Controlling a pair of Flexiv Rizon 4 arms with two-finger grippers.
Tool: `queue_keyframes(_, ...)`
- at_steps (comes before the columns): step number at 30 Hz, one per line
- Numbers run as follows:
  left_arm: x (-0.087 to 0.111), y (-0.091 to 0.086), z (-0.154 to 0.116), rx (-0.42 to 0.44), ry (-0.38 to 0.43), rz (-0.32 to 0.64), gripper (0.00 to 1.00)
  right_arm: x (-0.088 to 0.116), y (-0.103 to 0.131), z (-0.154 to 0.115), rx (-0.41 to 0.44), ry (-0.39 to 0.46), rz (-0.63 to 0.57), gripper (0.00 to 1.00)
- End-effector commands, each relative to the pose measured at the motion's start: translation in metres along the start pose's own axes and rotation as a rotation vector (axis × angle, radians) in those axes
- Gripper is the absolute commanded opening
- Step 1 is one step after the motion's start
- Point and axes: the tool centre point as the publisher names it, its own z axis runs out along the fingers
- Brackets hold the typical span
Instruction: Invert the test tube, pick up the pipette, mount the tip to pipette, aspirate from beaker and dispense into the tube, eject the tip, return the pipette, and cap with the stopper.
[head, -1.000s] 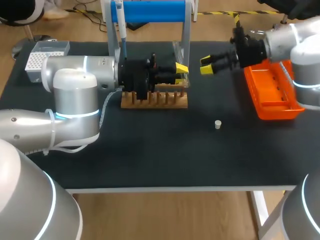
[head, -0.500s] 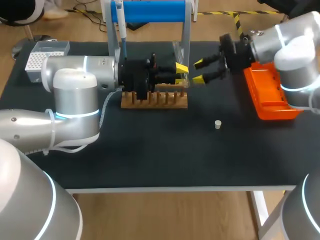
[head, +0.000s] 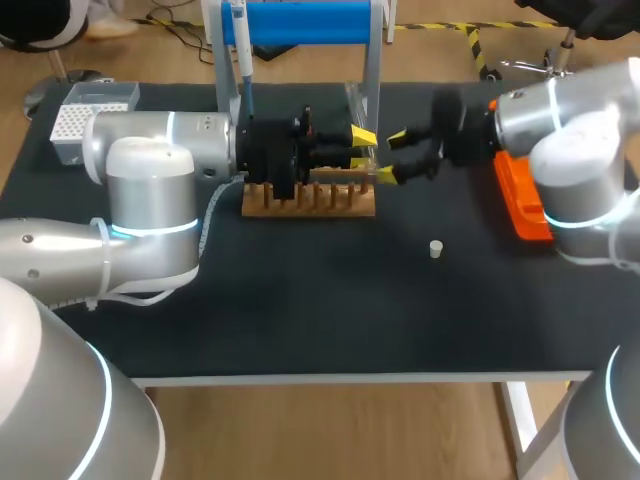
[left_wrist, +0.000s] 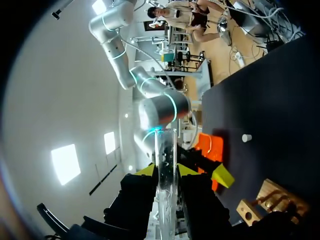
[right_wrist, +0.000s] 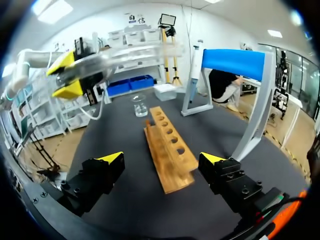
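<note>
Clear glass test tube (left_wrist: 165, 150) sits clamped between both yellow-tipped fingers of the left gripper (left_wrist: 165, 171) in the left wrist view. One end stands clear of the fingers, and the rest shows between the black fingers down to the picture's bottom edge. Which end is open cannot be told. In the right wrist view the tube lies roughly level above the table, with its long axis crosswise to the slotted wooden rack (right_wrist: 170, 147). It is gripped near one end, and the free length points toward the blue-topped stand (right_wrist: 235, 57). The right gripper (right_wrist: 161, 159) has its fingers wide apart, with the rack ahead on the black table (right_wrist: 120, 145). In the head view the left gripper is over the rack's right end, with the right gripper just beside it. Contact between them cannot be judged, and the tube is hard to make out there. A small white stopper (head: 436, 248) lies apart on the table, nearer the front edge. The orange tray (head: 520, 205) is partly hidden by the right arm.
</note>
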Motion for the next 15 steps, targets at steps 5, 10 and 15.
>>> queue_keyframes(5,0.000,0.000,0.001,0.000,0.001,0.001,0.00,0.012,-0.007,0.007,0.023,-0.091,0.031,1.00)
queue_keyframes(10,0.000,0.000,0.001,0.000,0.001,0.001,0.00,0.016,-0.010,0.012,0.034,-0.102,0.049,1.00)
queue_keyframes(15,0.000,0.000,0.001,0.000,0.001,0.001,0.00,0.019,-0.012,0.017,0.049,-0.090,0.037,1.00)
